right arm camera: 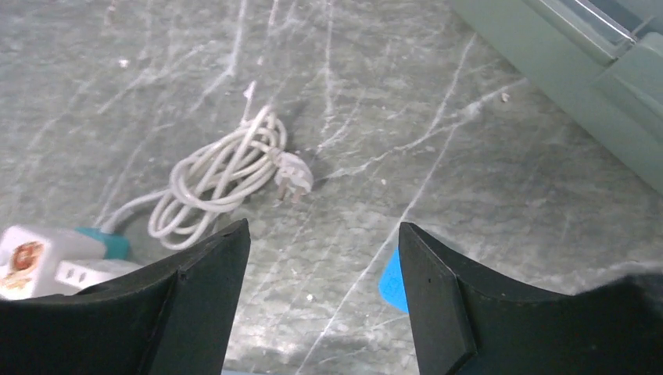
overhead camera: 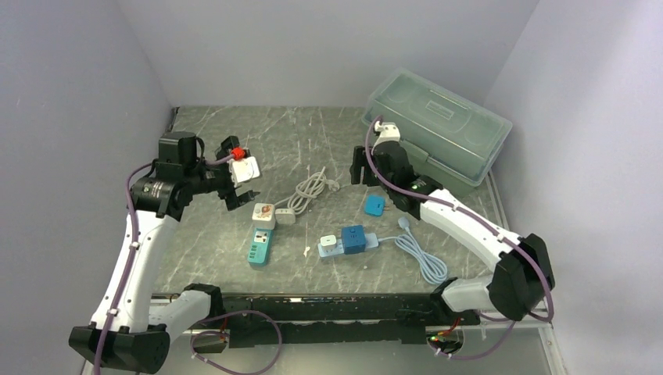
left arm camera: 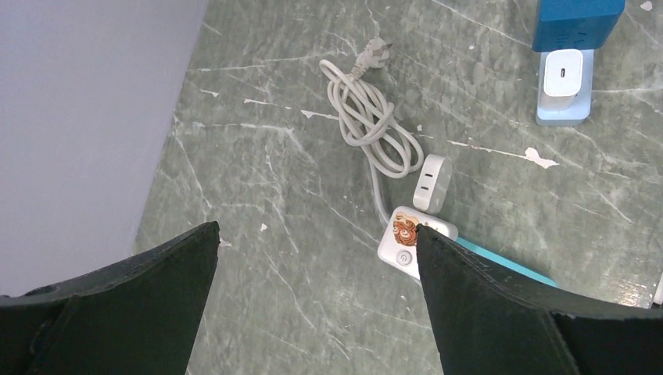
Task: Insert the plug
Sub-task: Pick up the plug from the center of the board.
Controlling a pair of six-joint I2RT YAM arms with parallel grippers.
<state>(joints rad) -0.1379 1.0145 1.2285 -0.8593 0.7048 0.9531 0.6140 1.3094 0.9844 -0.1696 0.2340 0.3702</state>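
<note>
currently both arms hover above the table (overhead camera: 195, 234). left gripper (left arm camera: 317, 230) gapes wide, empty; right gripper (right arm camera: 322, 226) stands parted too, holding nothing. the plug (right arm camera: 293, 183) lies mid-table at the end of a coiled white cord (right arm camera: 215, 183), near the teal strip (overhead camera: 258, 246). probably best: lower the right gripper straight over the plug body, keep the prongs clear, then close.

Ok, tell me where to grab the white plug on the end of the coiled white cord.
Grip the white plastic plug by its body, behind the pins, bringing the right tool straight down. It lies flat on the grey marbled table, pins pointing away from the coiled white cord, so its side faces look free to pinch.
</note>
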